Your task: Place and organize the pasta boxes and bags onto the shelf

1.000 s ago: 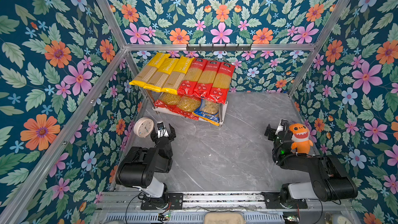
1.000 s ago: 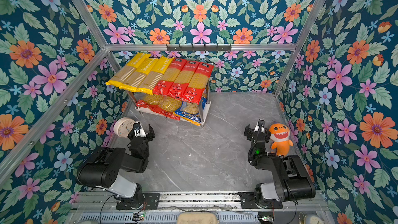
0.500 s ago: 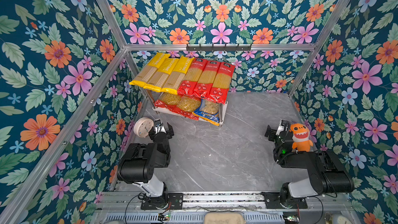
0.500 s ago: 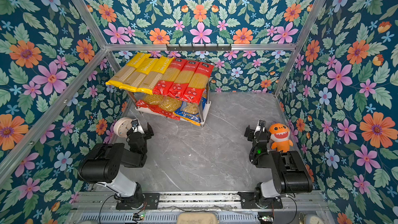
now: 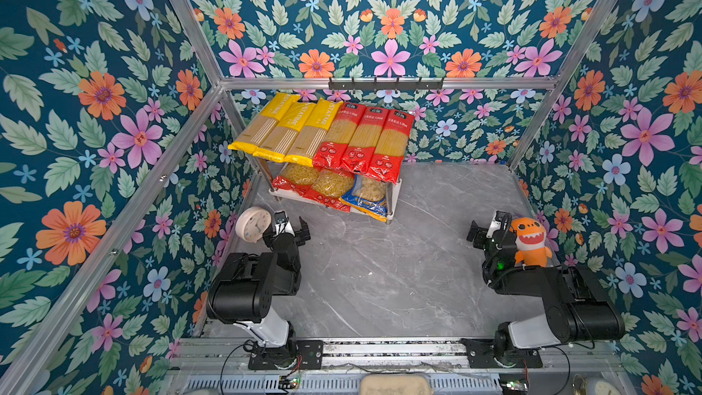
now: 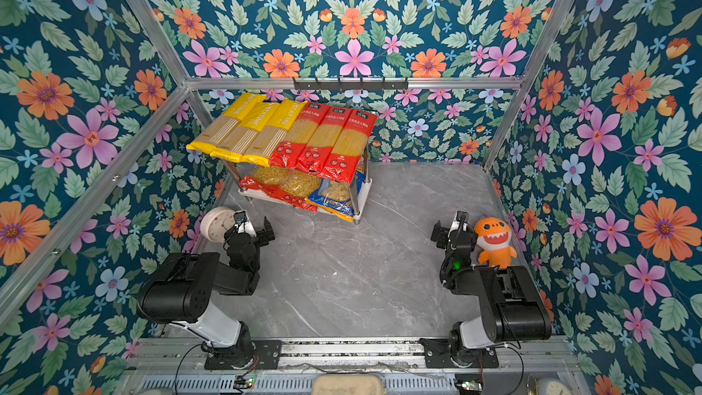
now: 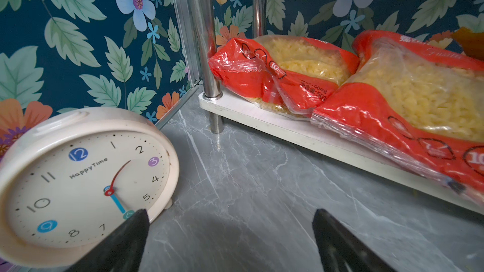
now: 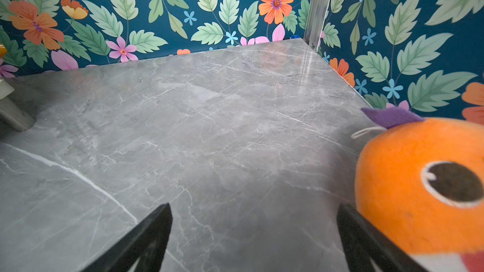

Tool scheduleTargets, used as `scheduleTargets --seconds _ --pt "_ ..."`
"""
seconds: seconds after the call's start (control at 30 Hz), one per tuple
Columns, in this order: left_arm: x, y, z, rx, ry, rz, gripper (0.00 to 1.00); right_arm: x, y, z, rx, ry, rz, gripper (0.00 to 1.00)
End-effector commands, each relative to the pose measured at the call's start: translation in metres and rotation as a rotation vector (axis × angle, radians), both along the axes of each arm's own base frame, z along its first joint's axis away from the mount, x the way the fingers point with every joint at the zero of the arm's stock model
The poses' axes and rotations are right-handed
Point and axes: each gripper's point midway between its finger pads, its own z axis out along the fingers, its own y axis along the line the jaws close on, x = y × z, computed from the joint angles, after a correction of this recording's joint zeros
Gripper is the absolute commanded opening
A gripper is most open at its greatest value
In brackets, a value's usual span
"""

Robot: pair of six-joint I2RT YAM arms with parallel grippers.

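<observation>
The shelf stands at the back left on chrome legs. On its top board three long yellow spaghetti packs lie beside three long red ones. Its lower board holds two red short-pasta bags and a blue-orange bag. My left gripper hovers low in front of the shelf, open and empty, near the red bags. My right gripper is open and empty over bare table at the right.
A cream alarm clock stands right beside the left gripper. An orange shark plush sits against the right gripper. A black hook rail hangs on the back bar. Floral walls close in three sides.
My left arm has barely shifted and its gripper stays by the clock, with the jaws a little wider. The right arm has barely shifted.
</observation>
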Motion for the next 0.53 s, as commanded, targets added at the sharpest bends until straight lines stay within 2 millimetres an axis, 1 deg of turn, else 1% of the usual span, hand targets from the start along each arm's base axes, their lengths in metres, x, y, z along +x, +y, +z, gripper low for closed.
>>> scheduleTargets --seconds 0.0,0.27,0.33,0.5 --pt "0.0001 -0.0001 0.0008 -0.001 -0.003 0.0 1.0 0.0025 -0.0003 0.0051 0.0 -0.02 -0.003 0.99" --pt "0.0002 0.0 0.0011 0.001 -0.003 0.001 1.0 0.0024 -0.0004 0.005 0.0 -0.02 -0.003 0.99" --pt "0.0008 -0.0034 0.0009 0.017 0.001 -0.004 1.0 0.0025 -0.0004 0.0052 0.0 -0.021 -0.003 0.99" --pt "-0.0003 -0.0038 0.0024 0.014 -0.008 -0.007 1.0 0.0025 0.0 0.0049 0.0 -0.02 -0.002 0.99"
